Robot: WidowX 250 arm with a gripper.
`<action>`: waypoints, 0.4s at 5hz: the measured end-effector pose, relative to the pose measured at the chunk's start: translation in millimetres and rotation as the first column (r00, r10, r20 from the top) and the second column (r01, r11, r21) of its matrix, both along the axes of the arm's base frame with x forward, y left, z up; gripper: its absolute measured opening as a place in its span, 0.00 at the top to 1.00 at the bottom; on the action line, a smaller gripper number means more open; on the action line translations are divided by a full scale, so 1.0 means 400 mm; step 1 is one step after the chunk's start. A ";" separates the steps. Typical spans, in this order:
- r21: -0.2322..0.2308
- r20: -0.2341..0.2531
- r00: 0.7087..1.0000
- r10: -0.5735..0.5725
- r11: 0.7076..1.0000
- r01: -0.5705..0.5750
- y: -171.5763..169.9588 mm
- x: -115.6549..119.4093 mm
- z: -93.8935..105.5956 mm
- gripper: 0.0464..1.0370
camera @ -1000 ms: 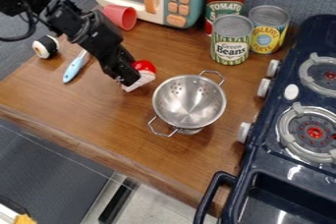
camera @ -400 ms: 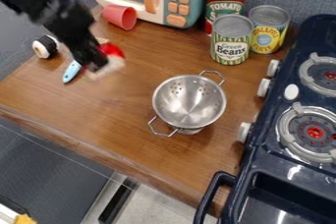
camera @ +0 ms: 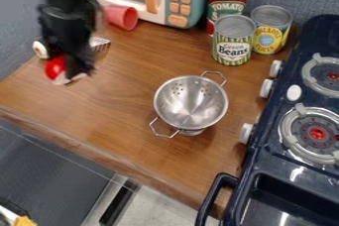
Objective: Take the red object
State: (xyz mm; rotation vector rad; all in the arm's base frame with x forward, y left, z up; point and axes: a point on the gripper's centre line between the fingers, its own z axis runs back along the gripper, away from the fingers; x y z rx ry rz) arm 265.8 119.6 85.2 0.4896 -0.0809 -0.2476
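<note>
The wooden counter [camera: 122, 116] takes up most of the scene, running from nine o'clock through the middle toward five. The dark blue stove [camera: 292, 173] stands from three to five o'clock, with two round burners on top and a dark handle [camera: 215, 193] jutting out at five. At twelve o'clock sits the teal and cream toy microwave [camera: 182, 2], orange buttons on its front. The black arm [camera: 66, 7] hangs down between ten and eleven.

Near the centre, the steel colander [camera: 192, 102] rests upright, its two looped handles pointing to its own one and seven o'clock (a tidy diagonal). The gripper [camera: 75, 69], between nine and ten o'clock, points down and is clamped on the red object [camera: 56, 66]. Three cans stand upright at about one o'clock: tomato [camera: 227, 9], pineapple [camera: 268, 34], and green beans [camera: 232, 44], the last one nearest the colander.

The pink cup [camera: 122, 17] lies tipped at eleven, just beside the microwave. The red object, partly white, shows at the fingertips on their nine o'clock side; its height over the wood is hard to judge. A slotted metal utensil end [camera: 99, 44] lies between ten and eleven. The white oval piece [camera: 294, 91] sits on the stove at three.
</note>
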 end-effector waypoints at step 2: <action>0.418 -0.168 0.941 0.292 0.886 -0.200 -0.011 -0.001 -0.037 0.51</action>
